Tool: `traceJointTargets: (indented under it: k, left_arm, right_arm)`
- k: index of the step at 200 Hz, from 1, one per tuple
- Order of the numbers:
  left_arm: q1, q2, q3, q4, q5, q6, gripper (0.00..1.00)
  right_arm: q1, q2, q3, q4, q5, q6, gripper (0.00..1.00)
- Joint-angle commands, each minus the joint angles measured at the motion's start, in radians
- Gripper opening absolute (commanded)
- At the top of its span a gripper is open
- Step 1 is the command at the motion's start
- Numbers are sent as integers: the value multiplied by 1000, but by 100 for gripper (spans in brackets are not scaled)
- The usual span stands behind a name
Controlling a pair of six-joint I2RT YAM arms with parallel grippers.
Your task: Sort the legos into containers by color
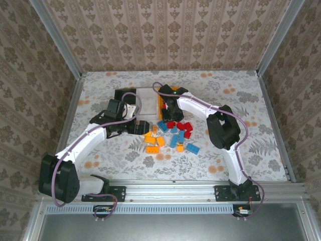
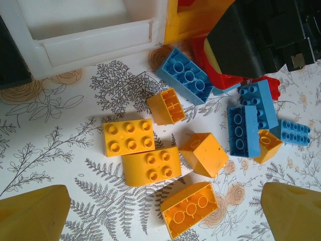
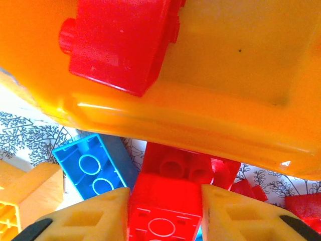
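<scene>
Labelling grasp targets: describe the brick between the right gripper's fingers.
Find the orange-yellow bin. Just outside its wall, a red brick sits in the right gripper. Beside it lies a blue brick; the other red brick lies inside the bin.

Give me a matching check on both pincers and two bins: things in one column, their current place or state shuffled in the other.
1 left pincer
2 right pincer
3 orange-yellow bin
4 white bin

A closed on a loose red brick
B between the black bin and the orange-yellow one
C open above orange bricks
D contains the sorted red brick

Pairs: 1-C, 2-A, 3-D, 4-B
</scene>
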Motion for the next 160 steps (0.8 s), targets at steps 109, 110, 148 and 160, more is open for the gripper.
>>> traceJointTargets:
  k: [109, 110, 148, 160]
  left_arm:
    - [0, 4, 8, -19, -1, 12, 100]
    - [0, 4, 7, -19, 0, 12, 100]
    - [0, 11, 8, -19, -5, 13, 100]
    - [-1, 16, 10, -24, -7, 15, 100]
  right_arm:
    - [-24, -55, 207, -87, 96, -57, 37]
    - [-26, -52, 212, -87, 97, -60, 37]
    - [-69, 59, 360, -88, 106, -87, 49]
    - [-75, 89, 416, -107, 107, -88, 52]
